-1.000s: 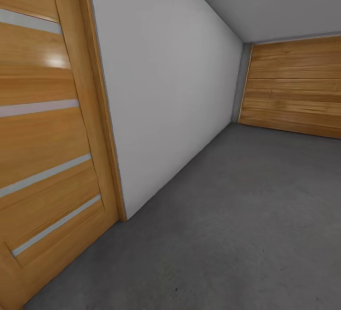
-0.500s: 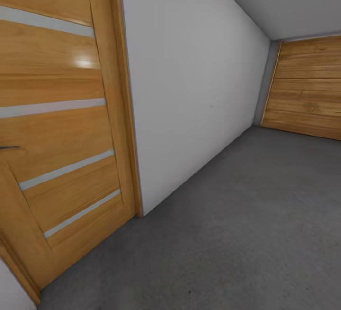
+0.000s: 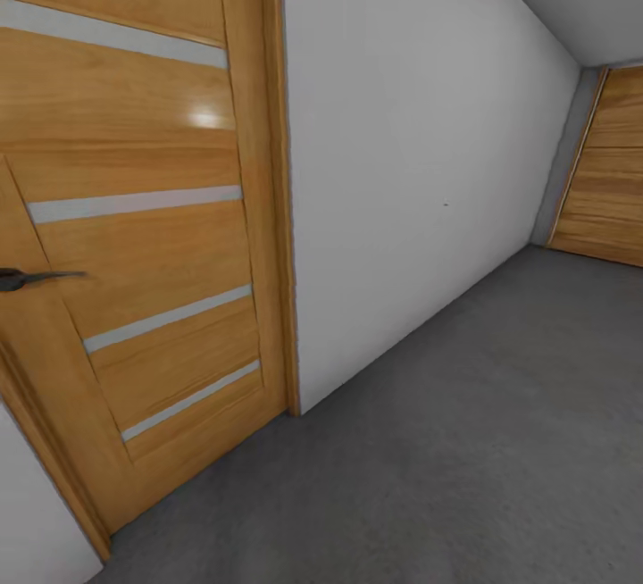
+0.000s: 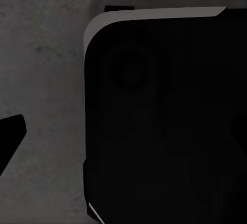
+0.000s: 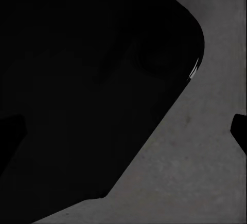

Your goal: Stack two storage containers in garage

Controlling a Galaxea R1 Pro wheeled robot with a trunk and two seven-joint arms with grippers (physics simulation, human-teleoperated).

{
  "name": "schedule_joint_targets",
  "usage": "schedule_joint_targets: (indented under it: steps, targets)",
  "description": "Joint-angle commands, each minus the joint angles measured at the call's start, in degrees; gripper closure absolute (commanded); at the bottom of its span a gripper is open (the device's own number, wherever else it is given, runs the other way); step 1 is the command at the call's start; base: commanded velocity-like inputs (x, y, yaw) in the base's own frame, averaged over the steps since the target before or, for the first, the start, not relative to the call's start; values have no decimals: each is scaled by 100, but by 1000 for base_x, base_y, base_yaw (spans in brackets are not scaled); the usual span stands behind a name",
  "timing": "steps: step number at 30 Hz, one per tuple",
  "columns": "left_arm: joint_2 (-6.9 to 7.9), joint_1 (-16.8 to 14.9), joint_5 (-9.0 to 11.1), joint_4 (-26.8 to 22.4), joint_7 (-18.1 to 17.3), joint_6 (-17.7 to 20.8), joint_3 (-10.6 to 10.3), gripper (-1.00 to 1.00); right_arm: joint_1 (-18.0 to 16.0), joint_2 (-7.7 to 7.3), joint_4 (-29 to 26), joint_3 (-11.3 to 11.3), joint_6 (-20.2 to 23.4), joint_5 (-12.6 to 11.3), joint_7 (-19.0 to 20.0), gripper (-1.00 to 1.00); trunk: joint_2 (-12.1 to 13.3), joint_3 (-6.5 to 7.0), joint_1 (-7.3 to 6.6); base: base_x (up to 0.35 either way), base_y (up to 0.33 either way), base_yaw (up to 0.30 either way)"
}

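Note:
The two storage containers are out of view. I am in the garage, with its dark grey concrete floor (image 3: 464, 441) stretching ahead and to the right. In the left wrist view my left gripper (image 4: 123, 134) hangs over the floor in front of the robot's black body, one dark fingertip (image 4: 10, 131) far out at the edge. In the right wrist view my right gripper (image 5: 123, 131) has its fingertips (image 5: 239, 131) wide apart, with nothing between them.
A wooden door (image 3: 134, 236) with pale glass strips and a dark handle (image 3: 36, 278) stands close at the left. A plain pale grey wall (image 3: 420, 173) runs back to a wood-plank garage door (image 3: 612, 173) at the far right.
The camera has turned left: the door, wall and garage door have all slid right in the picture, and the door handle has come into view.

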Motion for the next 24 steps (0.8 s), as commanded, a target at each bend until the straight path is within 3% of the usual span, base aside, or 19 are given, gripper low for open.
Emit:
schedule_joint_targets:
  steps: [1,24]
  targets:
    - [0,-1,11,-2,2,-13,2,-100,-1,0,2,7,-17,-2,1,-100,-2,-4,3,309,0,271]
    - [0,-1,11,-2,2,-13,2,-100,-1,0,2,7,-17,-3,1,-100,-2,-4,3,279,0,271]
